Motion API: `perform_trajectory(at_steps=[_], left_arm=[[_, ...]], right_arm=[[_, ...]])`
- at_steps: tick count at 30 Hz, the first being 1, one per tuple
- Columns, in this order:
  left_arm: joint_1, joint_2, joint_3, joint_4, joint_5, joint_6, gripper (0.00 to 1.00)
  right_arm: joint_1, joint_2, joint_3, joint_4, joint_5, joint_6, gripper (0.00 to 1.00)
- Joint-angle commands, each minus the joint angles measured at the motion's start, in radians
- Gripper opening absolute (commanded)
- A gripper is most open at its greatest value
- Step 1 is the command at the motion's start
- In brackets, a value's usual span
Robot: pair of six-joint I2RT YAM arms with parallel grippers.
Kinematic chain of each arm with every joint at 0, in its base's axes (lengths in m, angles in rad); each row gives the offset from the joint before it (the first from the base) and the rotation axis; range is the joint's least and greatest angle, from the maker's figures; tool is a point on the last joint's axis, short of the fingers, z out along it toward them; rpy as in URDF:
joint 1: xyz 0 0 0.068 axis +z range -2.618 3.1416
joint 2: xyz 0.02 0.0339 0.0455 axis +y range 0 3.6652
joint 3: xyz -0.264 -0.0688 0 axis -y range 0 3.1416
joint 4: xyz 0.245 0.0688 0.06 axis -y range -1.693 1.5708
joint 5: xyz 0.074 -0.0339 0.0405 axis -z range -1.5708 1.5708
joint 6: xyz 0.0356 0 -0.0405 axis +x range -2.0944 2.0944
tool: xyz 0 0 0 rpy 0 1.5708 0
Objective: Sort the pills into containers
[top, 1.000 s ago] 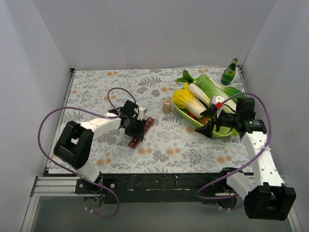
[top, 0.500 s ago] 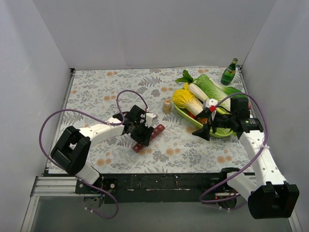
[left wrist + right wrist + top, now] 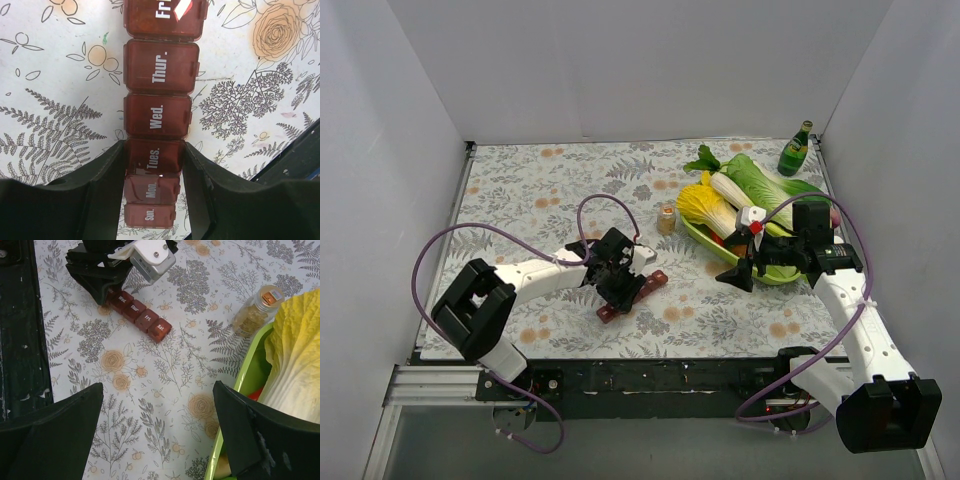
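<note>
Centre of the table (image 3: 520, 190), the containers (image 3: 652, 282) lie in a slanted row, with the near end toward the left arm. The left gripper (image 3: 154, 152) sits astride the Tues. compartment. Behind and right of the row stands the jar (image 3: 666, 219), the pills (image 3: 248, 317) inside it, just beside the left end of the tray (image 3: 703, 243). Cabbages (image 3: 750, 180) lie in the tray, and a bottle (image 3: 795, 150) stands behind it in the far right corner.

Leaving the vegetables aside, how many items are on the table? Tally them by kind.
organizer: 1
jar: 1
bottle: 1
tray: 1
Total: 4
</note>
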Motion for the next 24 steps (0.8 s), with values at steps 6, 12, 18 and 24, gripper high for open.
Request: perform_trajectory(at_steps=[6,12,18,24], left_arm=[[-0.026,-0.018,-0.004,0.009,-0.062,0.027,0.37],[-0.029,-0.02,-0.007,0.013,-0.083,0.03,0.55],[-0.031,-0.033,-0.009,0.013,-0.088,0.034,0.63],[-0.031,-0.114,-0.012,0.005,-0.083,0.053,0.65]], right_arm=[[0.018,0.014,0.045,-0.009,0.001,-0.023,0.98],[0.032,0.022,0.047,-0.015,0.017,-0.038,0.98],[0.041,0.031,0.054,-0.022,0.021,-0.046,0.98],[0.055,0.045,0.068,-0.036,0.028,-0.066,0.98]])
